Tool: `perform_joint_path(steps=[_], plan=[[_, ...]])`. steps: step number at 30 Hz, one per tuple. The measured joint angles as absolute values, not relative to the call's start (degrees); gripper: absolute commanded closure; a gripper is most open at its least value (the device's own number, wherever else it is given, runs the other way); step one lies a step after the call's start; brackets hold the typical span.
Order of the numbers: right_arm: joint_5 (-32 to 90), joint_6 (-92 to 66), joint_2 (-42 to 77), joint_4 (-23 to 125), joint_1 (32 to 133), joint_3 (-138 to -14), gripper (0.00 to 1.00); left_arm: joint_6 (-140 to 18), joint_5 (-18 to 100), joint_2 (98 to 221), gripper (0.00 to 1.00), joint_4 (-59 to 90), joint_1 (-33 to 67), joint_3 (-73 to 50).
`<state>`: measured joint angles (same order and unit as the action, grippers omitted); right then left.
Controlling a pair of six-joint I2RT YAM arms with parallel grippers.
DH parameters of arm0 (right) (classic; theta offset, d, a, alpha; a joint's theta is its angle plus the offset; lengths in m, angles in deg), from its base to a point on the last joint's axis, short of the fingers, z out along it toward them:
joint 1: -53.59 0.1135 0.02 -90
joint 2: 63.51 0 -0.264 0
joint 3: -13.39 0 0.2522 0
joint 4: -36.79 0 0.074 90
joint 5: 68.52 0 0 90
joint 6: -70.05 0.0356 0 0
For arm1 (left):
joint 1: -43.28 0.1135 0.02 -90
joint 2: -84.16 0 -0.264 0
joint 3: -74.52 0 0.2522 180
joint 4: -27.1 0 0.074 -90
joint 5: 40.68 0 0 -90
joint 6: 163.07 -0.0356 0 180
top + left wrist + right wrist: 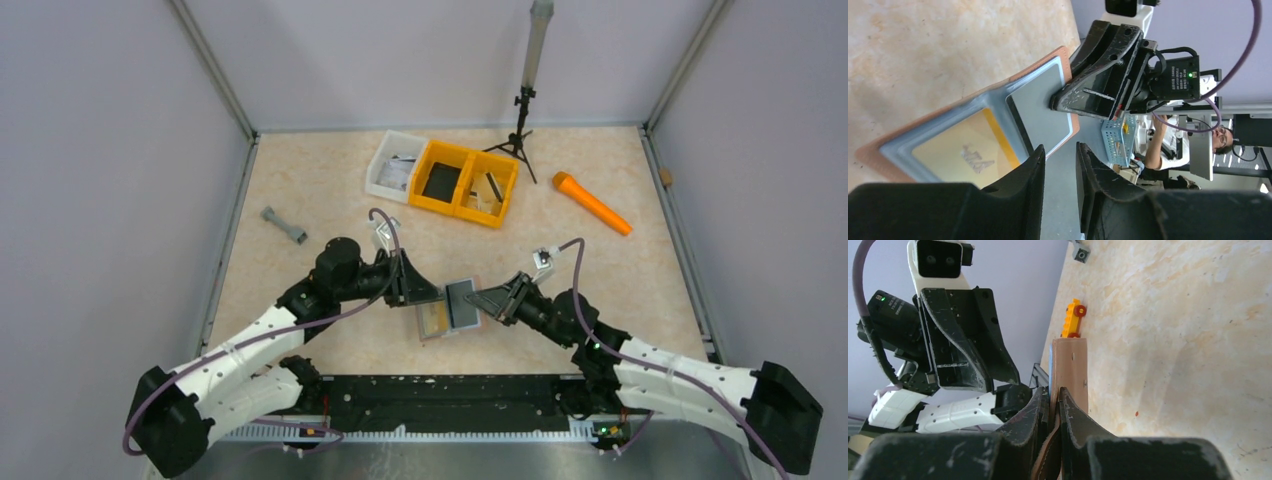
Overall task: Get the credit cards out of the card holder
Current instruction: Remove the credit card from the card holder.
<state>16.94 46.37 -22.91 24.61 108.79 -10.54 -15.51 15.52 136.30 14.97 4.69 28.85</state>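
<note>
Plainly, the card holder [993, 100] gapes open, blue-grey inside.

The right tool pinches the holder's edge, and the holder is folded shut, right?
Not shut: the holder is open, with a yellow card and a grey card showing inside, as the left wrist view shows. The right tool does pinch its edge.

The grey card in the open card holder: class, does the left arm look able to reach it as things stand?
Probably yes. The left gripper hangs at the corner of the grey card, jaws slightly apart, with nothing between. The right gripper pinches the card holder by its far edge, off the approach.
</note>
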Motion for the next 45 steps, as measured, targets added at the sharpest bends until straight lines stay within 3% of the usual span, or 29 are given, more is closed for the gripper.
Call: perform_joint_path(steps=[12, 19, 21, 24, 25, 31, 43, 45], plan=[[20.31, 50.65, -19.92, 14.21, 108.79, -8.99, 1.0, -13.56, 15.3, 138.44, 0.63, 19.38, 3.32, 29.6], [21.42, 52.14, -18.74, 10.63, 108.79, -8.6, 1.0, -12.75, 15.06, 139.05, 0.66, 21.26, 3.01, 30.36], [21.71, 52.43, -17.67, 9.56, 108.79, -8.6, 1.0, -11.9, 14.51, 139.51, 0.72, 22.99, 2.99, 30.97], [22.25, 52.86, -16.11, 7.96, 108.53, -8.6, 1.0, -10.17, 13.99, 139.84, 0.97, 26.29, 3.05, 32.72], [22.34, 53.02, -15.81, 7.5, 108.53, -8.6, 1.0, -9.78, 13.92, 140.03, 1.0, 26.88, 3.12, 33.16], [22.08, 54.24, -16.01, 5.71, 108.18, -7.09, 1.0, -9.1, 13.33, 139.18, 1.0, 28.39, 3.14, 33.34], [18.04, 55.73, -27.26, 4.81, 108.53, -2.13, 1.0, -8.56, 13.09, 136.28, 1.0, 28.93, 3.05, 33.79], [18.08, 55.75, -27.39, 4.79, 108.53, -2.13, 1.0, -8.23, 12.76, 136.47, 0.93, 29.28, 3.08, 33.93]])
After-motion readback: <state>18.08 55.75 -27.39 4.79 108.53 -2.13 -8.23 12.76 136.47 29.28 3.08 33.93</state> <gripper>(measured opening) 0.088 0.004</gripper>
